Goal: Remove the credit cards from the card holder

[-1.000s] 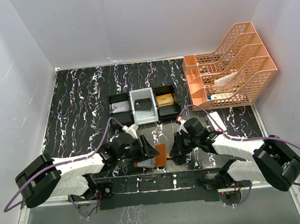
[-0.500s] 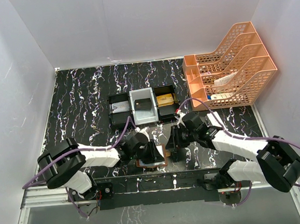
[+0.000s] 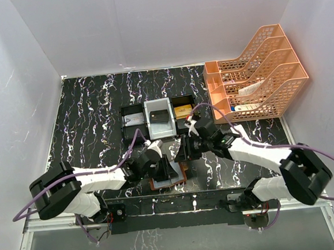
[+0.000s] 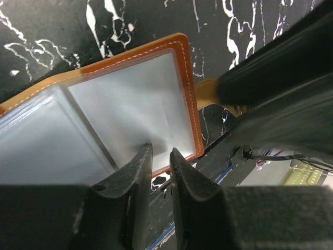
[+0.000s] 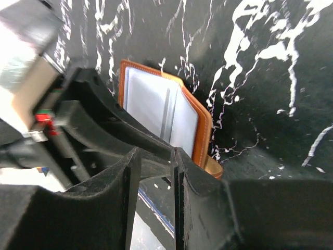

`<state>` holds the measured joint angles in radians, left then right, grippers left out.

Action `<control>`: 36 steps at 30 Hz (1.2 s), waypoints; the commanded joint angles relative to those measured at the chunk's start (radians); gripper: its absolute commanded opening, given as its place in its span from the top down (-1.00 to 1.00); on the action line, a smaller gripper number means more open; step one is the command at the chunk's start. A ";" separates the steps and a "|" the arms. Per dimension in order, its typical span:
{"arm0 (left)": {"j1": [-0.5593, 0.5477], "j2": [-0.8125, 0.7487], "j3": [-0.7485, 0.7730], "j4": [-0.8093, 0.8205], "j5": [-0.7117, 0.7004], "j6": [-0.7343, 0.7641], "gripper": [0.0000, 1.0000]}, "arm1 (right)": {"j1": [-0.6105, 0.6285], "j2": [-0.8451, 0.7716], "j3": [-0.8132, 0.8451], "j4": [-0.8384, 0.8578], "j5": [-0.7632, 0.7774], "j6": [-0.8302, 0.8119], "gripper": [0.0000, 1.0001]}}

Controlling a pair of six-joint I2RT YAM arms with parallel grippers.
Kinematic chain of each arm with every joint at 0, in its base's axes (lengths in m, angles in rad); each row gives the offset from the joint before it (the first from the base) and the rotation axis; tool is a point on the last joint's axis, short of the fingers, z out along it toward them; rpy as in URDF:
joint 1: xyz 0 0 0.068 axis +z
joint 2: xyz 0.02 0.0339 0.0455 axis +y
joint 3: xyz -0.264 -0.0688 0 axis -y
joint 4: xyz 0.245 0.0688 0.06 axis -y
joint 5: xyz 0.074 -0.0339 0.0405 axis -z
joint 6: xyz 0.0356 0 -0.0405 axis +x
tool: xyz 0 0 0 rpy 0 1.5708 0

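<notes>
Holder lies spread open on surface at near edge, long axis left-right, cards in pale pockets. Left hand directly over right-hand panel, tips narrowly apart astride its near rim; grip on card cannot be told. Right hand slightly parted, empty, just beyond holder on tab side. Judgement: left nearer; pull toward near edge.
</notes>
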<state>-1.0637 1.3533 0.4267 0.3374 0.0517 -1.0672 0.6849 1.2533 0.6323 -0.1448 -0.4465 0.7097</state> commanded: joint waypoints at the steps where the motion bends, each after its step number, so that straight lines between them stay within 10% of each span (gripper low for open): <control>1: -0.004 0.008 0.027 -0.013 -0.023 0.030 0.63 | 0.084 0.097 0.053 0.069 -0.004 0.019 0.46; 17: 0.000 -0.367 -0.037 -0.422 -0.270 -0.033 0.36 | 0.130 0.214 0.093 -0.081 0.251 -0.050 0.37; 36: -0.003 -0.340 -0.171 -0.353 -0.321 -0.203 0.88 | 0.305 0.268 0.207 -0.107 0.360 0.022 0.21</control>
<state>-1.0634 1.0397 0.3035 0.0177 -0.2363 -1.2625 0.9642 1.5280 0.8024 -0.2714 -0.1402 0.7086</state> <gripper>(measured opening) 0.060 0.379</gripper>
